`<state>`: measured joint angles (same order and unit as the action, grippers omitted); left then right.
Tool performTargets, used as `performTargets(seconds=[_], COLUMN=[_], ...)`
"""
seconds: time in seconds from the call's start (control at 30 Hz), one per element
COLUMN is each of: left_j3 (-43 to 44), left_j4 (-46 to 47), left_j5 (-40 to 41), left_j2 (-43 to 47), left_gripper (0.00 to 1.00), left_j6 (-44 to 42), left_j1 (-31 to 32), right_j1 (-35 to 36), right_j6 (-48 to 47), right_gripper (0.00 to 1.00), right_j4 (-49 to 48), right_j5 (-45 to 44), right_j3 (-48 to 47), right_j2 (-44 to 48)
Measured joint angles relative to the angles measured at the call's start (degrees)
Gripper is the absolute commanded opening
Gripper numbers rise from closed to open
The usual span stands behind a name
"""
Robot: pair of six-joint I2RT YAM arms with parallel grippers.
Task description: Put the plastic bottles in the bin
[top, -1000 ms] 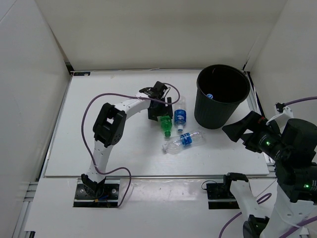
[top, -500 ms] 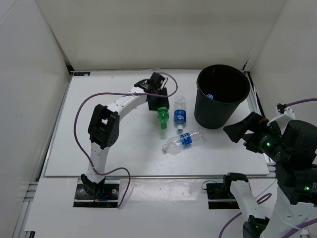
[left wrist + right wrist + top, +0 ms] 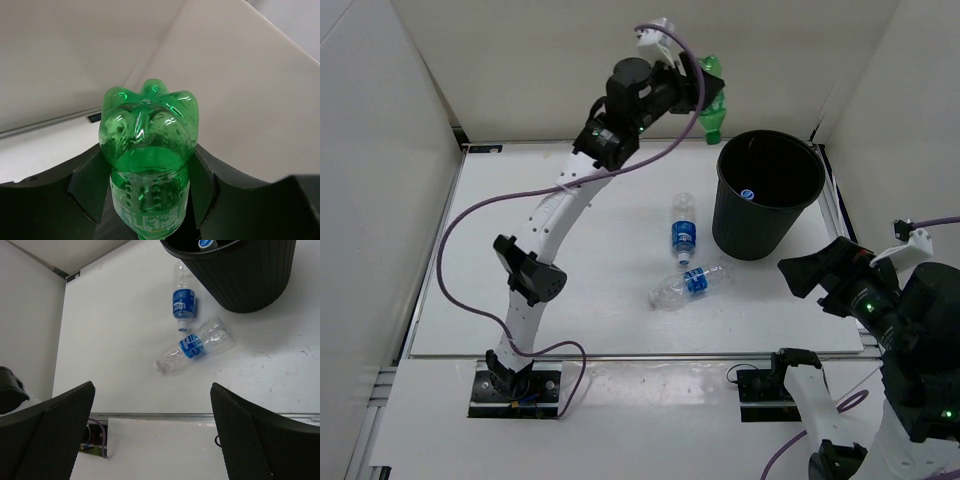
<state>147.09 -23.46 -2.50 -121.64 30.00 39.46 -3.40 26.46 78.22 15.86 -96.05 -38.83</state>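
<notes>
The green bottle (image 3: pixel 712 102) is hanging in the air just left of the bin (image 3: pixel 760 225), above its rim but, I judge, not yet over the opening. The left gripper (image 3: pixel 147 200) is clenching its body with the base facing the wrist camera. Two clear bottles (image 3: pixel 683 232) (image 3: pixel 692 284) are lying on the worktop (image 3: pixel 520 250) beside the bin, awaiting pickup. A fourth bottle (image 3: pixel 744 194) is showing inside. The right gripper (image 3: pixel 152 387) is hovering spread wide, carrying nothing.

Two bottles (image 3: pixel 684 235) left of bin (image 3: pixel 760 228), third bottle (image 3: pixel 745 194) inside it, fourth bottle (image 3: pixel 713 125) in left claw (image 3: pixel 703 95)
</notes>
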Motion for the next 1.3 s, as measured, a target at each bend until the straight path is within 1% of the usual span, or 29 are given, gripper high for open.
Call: performTargets(seconds=[0.1, 0.13, 0.23, 0.27, 0.33, 0.37, 0.5, 0.6, 0.63, 0.73, 0.9, 1.0, 1.1, 1.17, 1.23, 1.3], left_j3=[1.49, 1.68, 0.02, -0.55, -2.47, -4.02, -8.00, -9.79, -10.80, -19.15, -39.21, -50.49, -61.09, -68.19, -72.26, -73.96], left_j4=[5.81, 7.67, 11.04, 11.52, 12.17, 12.28, 12.98, 11.78, 11.47, 10.12, 10.73, 11.06, 11.89, 10.25, 7.98, 5.05], left_j5=[-1.49, -1.49, -1.20, -0.96, -0.90, -0.87, 0.15, 2.12, 2.97, 7.63, 19.85, 25.20, 28.41, 30.01, 30.69, 31.26], left_j2=[-4.87, -6.86, -11.41, -12.59, -13.94, -13.94, -12.90, -9.75, -8.02, 2.80, 29.38, 44.30, 55.80, 61.90, 64.67, 65.29], left_gripper=[0.54, 0.58, 0.63, 0.71, 0.83, 1.00, 1.00, 1.00, 1.00, 1.00, 1.00, 1.00, 1.00, 1.00, 1.00, 1.00], left_j6=[0.48, 0.70, 0.98, 0.94, 1.03, 1.05, 0.39, -1.36, -2.03, -5.70, -13.60, -15.85, -16.65, -16.59, -16.33, -15.91], left_j1=[2.73, 3.72, 6.54, 7.32, 8.55, 9.07, 9.73, 9.31, 9.22, 8.79, 8.66, 8.66, 8.63, 8.22, 7.78, 7.34], right_j1=[0.17, 0.39, 0.96, 1.16, 1.33, 1.33, 1.33, 1.33, 1.33, 1.36, 1.36, 1.42, 1.46, 1.46, 1.55, 1.68], right_j6=[-0.11, -0.13, -0.13, -0.15, -0.15, -0.15, 0.66, 4.09, 5.73, 12.55, 29.07, 39.43, 46.84, 50.10, 51.49, 52.83], right_gripper=[1.00, 1.00, 1.00, 1.00, 1.00, 1.00, 1.00, 1.00, 1.00, 1.00, 1.00, 1.00, 1.00, 1.00, 1.00, 1.00], right_j4=[-0.07, -0.02, 0.00, -0.02, -0.02, -0.02, -0.17, -0.92, -0.96, -2.95, -6.91, -11.65, -15.47, -18.03, -20.17, -23.82], right_j5=[-0.33, -0.33, -0.35, -0.44, -0.57, -0.72, -1.62, -2.93, -3.15, -1.86, 3.02, 4.39, 4.09, 3.52, 3.30, 2.95], right_j3=[-1.49, -1.86, -3.10, -3.52, -3.82, -3.87, -2.45, 2.75, 5.42, 17.97, 41.59, 54.14, 61.18, 63.34, 64.37, 65.72], right_j2=[0.90, 1.29, 1.81, 1.84, 1.86, 1.86, 2.01, 2.58, 3.17, 7.19, 14.84, 17.51, 17.46, 15.32, 12.28, 9.35])
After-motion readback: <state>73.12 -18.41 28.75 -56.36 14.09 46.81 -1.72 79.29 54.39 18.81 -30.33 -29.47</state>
